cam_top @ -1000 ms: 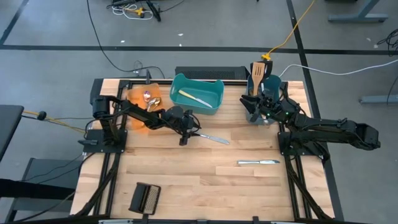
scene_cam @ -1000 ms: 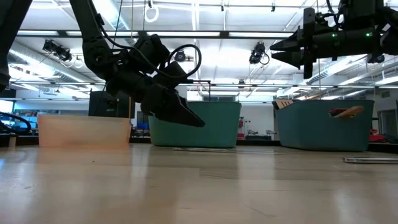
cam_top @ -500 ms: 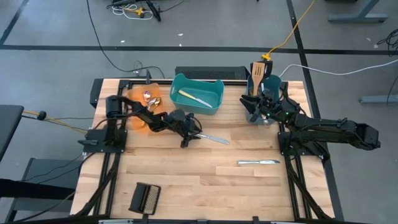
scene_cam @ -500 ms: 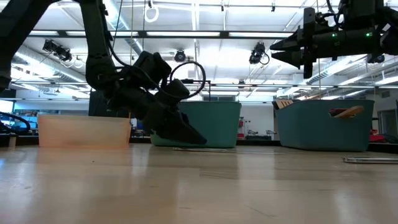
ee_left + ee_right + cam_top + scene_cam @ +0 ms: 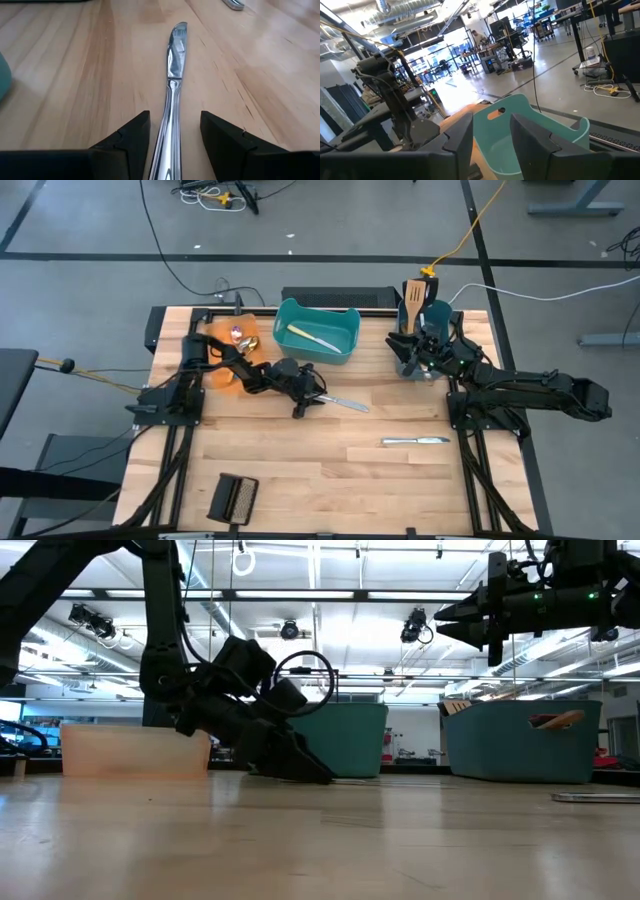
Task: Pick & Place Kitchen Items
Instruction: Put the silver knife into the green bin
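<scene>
The left gripper [image 5: 172,137] is sitting low at the table [image 5: 330,470], its fingers [image 5: 127,137] standing apart on either side of a silver table knife's [image 5: 172,80] handle (not yet clamped). That knife is lying flat just in front of the teal bin [image 5: 318,330]. A second knife [image 5: 413,441] is lying well apart. The right gripper [image 5: 490,145] is hanging, fingers parted and holding nothing, above the dark teal holder [image 5: 420,340] containing a wooden spatula [image 5: 413,293].

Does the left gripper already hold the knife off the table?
No, the knife lies flat on the table between the open fingers of the left gripper.
</scene>
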`<move>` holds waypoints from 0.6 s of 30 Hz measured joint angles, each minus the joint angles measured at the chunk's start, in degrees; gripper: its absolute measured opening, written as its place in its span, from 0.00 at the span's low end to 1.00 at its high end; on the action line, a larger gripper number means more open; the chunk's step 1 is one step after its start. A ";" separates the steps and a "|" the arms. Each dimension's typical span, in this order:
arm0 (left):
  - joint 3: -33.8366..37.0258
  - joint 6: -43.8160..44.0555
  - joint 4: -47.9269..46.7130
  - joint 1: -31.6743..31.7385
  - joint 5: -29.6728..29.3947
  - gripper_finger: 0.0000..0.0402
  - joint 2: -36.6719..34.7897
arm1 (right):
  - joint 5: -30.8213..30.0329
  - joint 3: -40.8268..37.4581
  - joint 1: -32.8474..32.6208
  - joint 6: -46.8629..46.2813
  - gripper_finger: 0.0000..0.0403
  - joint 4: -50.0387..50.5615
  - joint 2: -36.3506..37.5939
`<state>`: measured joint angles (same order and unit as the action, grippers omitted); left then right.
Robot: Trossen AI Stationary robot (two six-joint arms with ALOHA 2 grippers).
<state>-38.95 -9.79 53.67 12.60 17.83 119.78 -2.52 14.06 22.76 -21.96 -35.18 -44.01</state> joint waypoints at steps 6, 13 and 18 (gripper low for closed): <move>-0.29 0.16 -0.17 0.24 -0.14 0.45 0.75 | -0.02 0.00 0.00 0.00 0.35 0.00 0.00; -0.29 0.45 -1.06 0.33 -0.25 0.45 0.79 | -0.02 0.00 0.00 0.00 0.35 0.00 0.00; -0.27 1.63 -1.32 0.34 0.06 0.45 0.86 | -0.02 0.00 0.00 0.00 0.35 0.01 0.00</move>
<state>-39.22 -8.16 52.35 12.94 17.89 120.64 -2.55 14.06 22.76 -21.96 -35.17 -44.01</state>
